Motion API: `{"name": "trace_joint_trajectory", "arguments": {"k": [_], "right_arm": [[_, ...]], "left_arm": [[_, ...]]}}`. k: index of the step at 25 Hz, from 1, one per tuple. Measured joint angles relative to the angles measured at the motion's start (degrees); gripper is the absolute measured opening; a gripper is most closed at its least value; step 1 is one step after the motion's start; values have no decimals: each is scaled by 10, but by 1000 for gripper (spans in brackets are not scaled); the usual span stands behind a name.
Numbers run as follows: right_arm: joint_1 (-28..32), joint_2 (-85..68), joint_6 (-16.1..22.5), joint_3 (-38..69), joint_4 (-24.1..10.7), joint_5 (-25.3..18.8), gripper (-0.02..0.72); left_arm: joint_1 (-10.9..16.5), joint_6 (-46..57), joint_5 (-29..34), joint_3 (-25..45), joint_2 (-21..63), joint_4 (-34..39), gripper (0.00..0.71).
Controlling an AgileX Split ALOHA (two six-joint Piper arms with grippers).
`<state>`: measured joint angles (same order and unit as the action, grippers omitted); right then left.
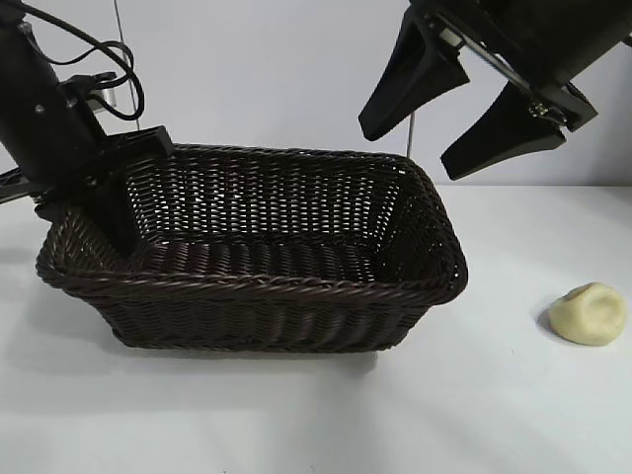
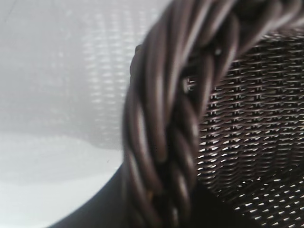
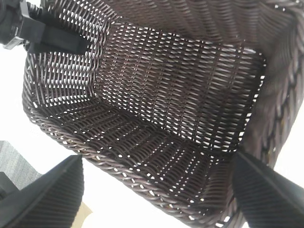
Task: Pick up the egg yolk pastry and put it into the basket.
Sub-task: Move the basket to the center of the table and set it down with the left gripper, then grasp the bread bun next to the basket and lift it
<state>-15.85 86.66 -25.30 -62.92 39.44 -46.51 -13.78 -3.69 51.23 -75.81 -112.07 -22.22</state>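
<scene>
White table [image 1: 296,415] with dark wicker basket [image 1: 257,316] and, well apart, egg yolk pastry [image 1: 590,314].

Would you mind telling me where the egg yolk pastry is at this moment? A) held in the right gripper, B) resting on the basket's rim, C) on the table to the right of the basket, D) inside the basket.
C: the egg yolk pastry lies on the white table, apart from the basket, while the open right gripper hangs empty above.

Pale yellow egg yolk pastry [image 1: 590,314] on table, dented top – well apart from dark wicker basket [image 1: 257,286], prob. empty.
</scene>
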Motion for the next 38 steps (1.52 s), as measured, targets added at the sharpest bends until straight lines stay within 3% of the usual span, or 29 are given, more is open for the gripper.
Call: {"name": "trace_joint_trajectory", "arguments": {"k": [10, 12, 18, 21, 28, 33, 38], "right_arm": [[0, 0, 0, 0, 0, 0, 610], [0, 0, 0, 0, 0, 1, 610], [0, 0, 0, 0, 0, 1, 610], [0, 0, 0, 0, 0, 1, 610], [0, 0, 0, 0, 0, 1, 610], [0, 0, 0, 0, 0, 1, 610], [0, 0, 0, 0, 0, 1, 610]], "left_arm": [[0, -9, 1, 0, -31, -5, 99], [0, -9, 1, -2, -31, -5, 134], [0, -10, 32, -34, -31, 7, 549], [0, -10, 78, -69, -31, 21, 619], [0, -11, 174, -156, -31, 51, 645], [0, -11, 180, -190, -31, 100, 646], [3, 9, 184, -191, -31, 198, 646]]}}
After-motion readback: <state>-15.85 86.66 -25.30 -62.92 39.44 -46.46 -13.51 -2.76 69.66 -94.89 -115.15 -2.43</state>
